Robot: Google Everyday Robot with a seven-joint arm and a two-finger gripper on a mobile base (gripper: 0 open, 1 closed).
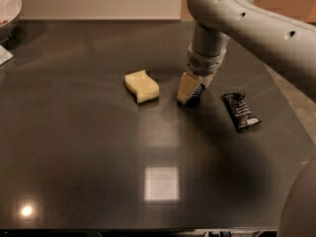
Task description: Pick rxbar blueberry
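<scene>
My gripper (189, 94) hangs from the grey arm and reaches down to the dark table top in the camera view, near the middle. It is just right of the pale yellow wavy sponge (142, 86) and left of the longer crinkled black bar wrapper (240, 111). The rxbar blueberry is partly hidden by the gripper. A black piece with white print shows between the gripper's fingers, against the table, and I cannot tell whether it is held.
A white bowl (9, 9) stands at the far left corner, with a paper edge (4, 56) below it. The dark table (98, 172) has a bright light reflection toward the front. A pale wall runs along the back edge.
</scene>
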